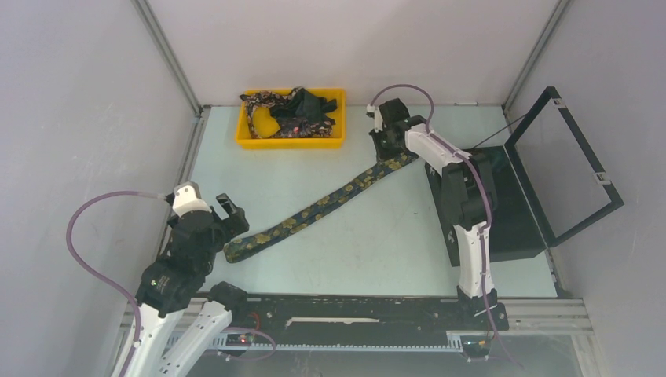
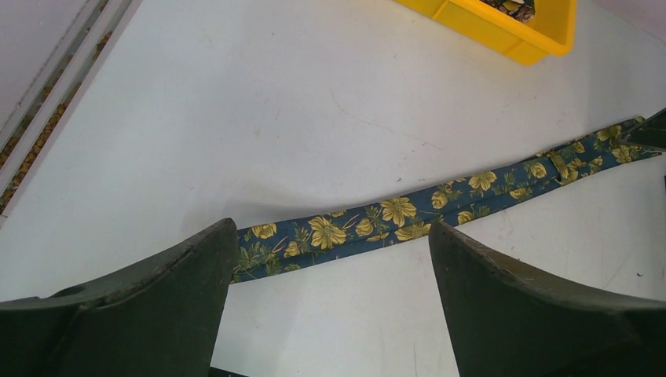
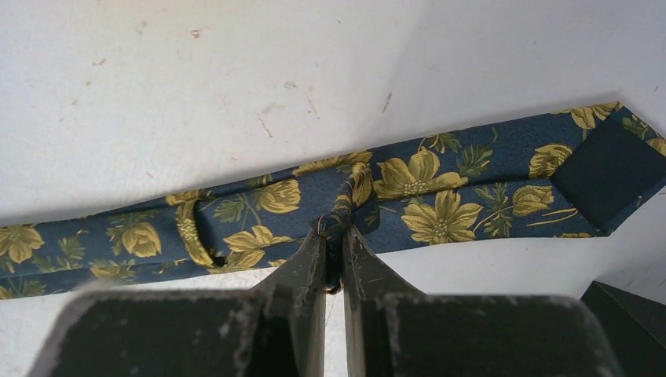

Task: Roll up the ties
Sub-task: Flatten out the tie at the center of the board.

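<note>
A navy tie point(image 1: 322, 206) with yellow flowers lies stretched diagonally on the table, from near my left gripper up to my right gripper. My right gripper point(image 1: 390, 154) is shut on a pinched fold of the tie point(image 3: 408, 181) near its pointed end, fingertips point(image 3: 314, 255) touching the cloth. My left gripper point(image 1: 229, 214) is open and empty, hovering just before the tie's near end; the tie point(image 2: 393, 216) runs across beyond its fingers point(image 2: 196, 267). More ties point(image 1: 292, 112) lie heaped in the yellow tray.
The yellow tray point(image 1: 290, 142) stands at the back centre, its corner in the left wrist view point(image 2: 510, 35). A black hinged box point(image 1: 510, 204) with its lid raised stands at the right, beside the right arm. Frame rails edge the table.
</note>
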`<action>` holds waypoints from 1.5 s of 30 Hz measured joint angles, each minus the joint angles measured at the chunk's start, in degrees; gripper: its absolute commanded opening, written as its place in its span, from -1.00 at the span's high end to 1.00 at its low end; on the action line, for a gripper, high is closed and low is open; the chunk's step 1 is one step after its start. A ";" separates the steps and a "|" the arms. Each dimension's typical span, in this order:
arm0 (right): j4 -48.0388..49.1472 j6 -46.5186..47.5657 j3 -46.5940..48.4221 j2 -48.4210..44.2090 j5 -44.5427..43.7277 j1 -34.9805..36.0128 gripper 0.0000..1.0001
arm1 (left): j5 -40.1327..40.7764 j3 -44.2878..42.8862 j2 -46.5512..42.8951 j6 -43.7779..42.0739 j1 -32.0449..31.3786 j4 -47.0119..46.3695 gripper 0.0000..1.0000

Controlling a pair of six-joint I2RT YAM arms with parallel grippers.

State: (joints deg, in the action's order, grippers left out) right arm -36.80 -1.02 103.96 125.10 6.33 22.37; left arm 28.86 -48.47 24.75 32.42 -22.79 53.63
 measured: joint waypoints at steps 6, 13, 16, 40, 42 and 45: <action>-0.52 -0.09 0.13 1.55 -0.59 -1.07 0.82 | 0.02 0.00 0.00 -0.02 0.09 0.00 -0.97; -1.31 -1.64 0.13 1.55 -2.95 -1.79 0.68 | 0.00 0.00 0.02 -0.02 0.09 0.00 -0.97; -1.42 -2.69 0.13 1.55 -3.13 -2.40 0.46 | 0.00 0.00 0.00 0.00 0.09 0.00 -0.97; -8.83 -6.19 11.85 0.81 -10.27 -5.62 -0.23 | -0.13 0.00 0.74 -0.55 0.85 -0.42 -0.97; -8.04 -7.04 7.39 -2.36 -9.92 -3.02 -0.23 | -0.13 0.00 0.59 -0.55 0.85 -0.44 -0.97; -6.36 -8.61 -0.15 -7.13 -7.67 0.90 -0.22 | -0.13 0.00 0.20 -0.57 0.85 -0.44 -0.97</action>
State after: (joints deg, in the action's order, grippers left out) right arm -43.16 -9.63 103.81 117.97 -1.34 23.27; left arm 28.73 -48.47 24.95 31.86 -21.93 53.19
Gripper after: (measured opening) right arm 0.615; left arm 0.985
